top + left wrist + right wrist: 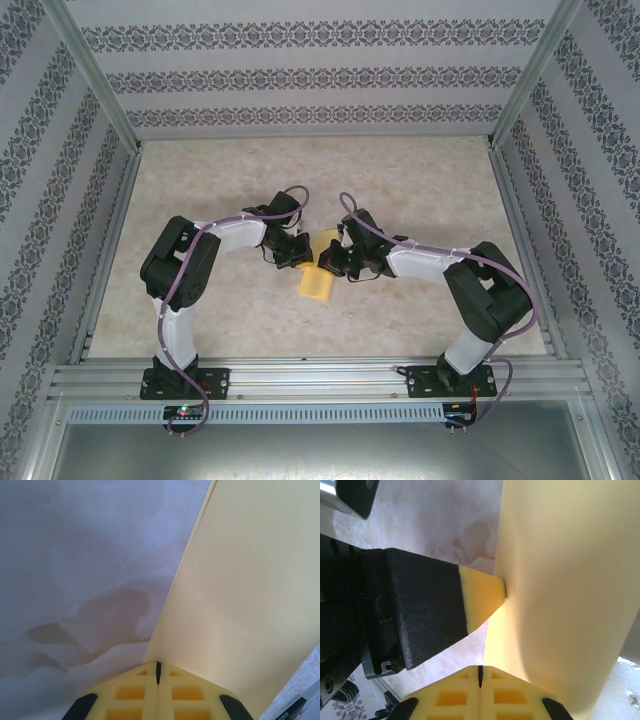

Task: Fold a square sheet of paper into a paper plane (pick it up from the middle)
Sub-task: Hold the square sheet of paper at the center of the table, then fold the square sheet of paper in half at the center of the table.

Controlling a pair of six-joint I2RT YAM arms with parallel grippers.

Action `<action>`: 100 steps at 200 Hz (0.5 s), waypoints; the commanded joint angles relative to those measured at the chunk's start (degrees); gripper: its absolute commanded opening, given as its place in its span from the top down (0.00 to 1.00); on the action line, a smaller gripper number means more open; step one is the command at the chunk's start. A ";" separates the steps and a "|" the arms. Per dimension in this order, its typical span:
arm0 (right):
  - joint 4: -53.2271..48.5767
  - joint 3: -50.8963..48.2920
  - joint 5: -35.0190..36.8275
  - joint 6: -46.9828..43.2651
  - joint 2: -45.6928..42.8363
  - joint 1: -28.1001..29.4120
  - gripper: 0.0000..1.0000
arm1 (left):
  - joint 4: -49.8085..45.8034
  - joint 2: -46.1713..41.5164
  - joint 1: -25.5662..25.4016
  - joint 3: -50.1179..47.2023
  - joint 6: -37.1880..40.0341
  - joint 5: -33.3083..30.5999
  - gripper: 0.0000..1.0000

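Now held: the sheet [315,285], mid-surface, its loose end trailing toward 6 o'clock, nearest the bases; whether that end touches the surface [420,190] I cannot tell.
Right hand [330,262]: at the sheet's 3 o'clock, pads pressed together, seemingly nipping its edge.
Left hand [292,250]: at the sheet's 10 o'clock, pads likewise closed; in the right wrist view one tip [487,595] touches the sheet's edge.
Tear risk: both hands grip thin paper close together; if they draw apart or twist out of step, the strip between them may rip.
Slip risk: each hold looks like a bare edge pinch, so a quick move could pull the sheet free.
Crease risk: the loose end hangs uncontrolled; pressed down askew, it would set a crooked fold and later folds would come out lopsided.
Collision risk: the hands sit nearly tip to tip; a small closing error would knock them together.
Far surface: it runs on toward 12 o'clock; a sheet sliding there would be harder to reach.
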 commanded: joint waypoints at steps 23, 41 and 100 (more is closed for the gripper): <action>5.40 -4.10 -2.38 0.83 -2.46 -2.16 0.95 | -5.12 2.26 -0.42 -0.48 1.64 -4.25 1.00; 6.17 -4.74 -2.14 1.24 -1.73 -2.25 0.95 | -5.16 2.26 -0.43 -0.47 1.57 -4.26 1.00; 9.70 -7.33 -3.56 0.55 1.40 -3.65 0.95 | -5.38 2.17 -0.42 -0.48 1.74 -4.32 1.00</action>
